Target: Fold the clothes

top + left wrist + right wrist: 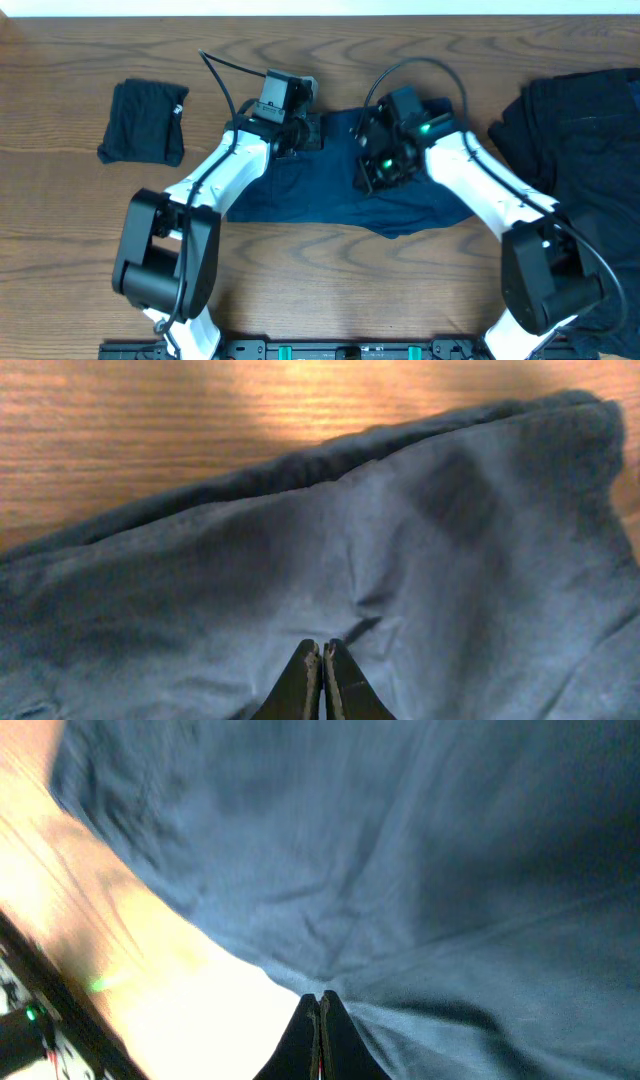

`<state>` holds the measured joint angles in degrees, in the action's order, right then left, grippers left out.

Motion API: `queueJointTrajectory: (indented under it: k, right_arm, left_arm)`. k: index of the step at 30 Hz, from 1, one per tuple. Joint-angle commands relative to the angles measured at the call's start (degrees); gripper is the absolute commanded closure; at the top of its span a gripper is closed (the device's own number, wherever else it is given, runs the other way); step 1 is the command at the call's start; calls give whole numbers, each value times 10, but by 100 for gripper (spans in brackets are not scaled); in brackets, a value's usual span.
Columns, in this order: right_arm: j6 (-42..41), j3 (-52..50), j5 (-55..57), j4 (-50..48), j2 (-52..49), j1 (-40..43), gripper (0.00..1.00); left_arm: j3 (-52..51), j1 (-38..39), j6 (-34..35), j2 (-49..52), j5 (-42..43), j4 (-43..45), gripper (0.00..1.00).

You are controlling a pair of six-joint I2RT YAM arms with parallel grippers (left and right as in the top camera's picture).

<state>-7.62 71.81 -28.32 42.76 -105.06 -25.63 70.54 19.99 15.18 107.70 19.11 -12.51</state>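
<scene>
I see the shorts (320,195) spread mid-scene, long axis running left to right, with the left gripper (322,652) shut and empty above the cloth and the right gripper (320,1002) likewise farther right.

no legible text, labels or numbers anywhere

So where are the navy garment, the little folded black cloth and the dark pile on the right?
navy garment (320,195): overhead view, its flat middle part.
folded black cloth (145,122): overhead view, its middle.
dark pile (585,120): overhead view, its upper middle.
</scene>
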Motion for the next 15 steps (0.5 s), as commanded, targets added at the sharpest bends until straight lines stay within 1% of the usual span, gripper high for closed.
queueJointTrajectory:
  k: [1,5,11,15]
  right_arm:
    - [-12,-30,-15,-9,-10,-17,99]
    - [-43,-71,13,-38,-10,-22,99]
    - [-101,-126,13,-118,-10,-21,99]
    - [-106,-132,13,-129,-10,-22,99]
  left_arm:
    - [2,1,2,25,-3,12,94]
    - [2,1,1,50,-3,20,94]
    - [2,1,1,89,-3,41,94]
    - [4,1,1,86,-3,54,94]
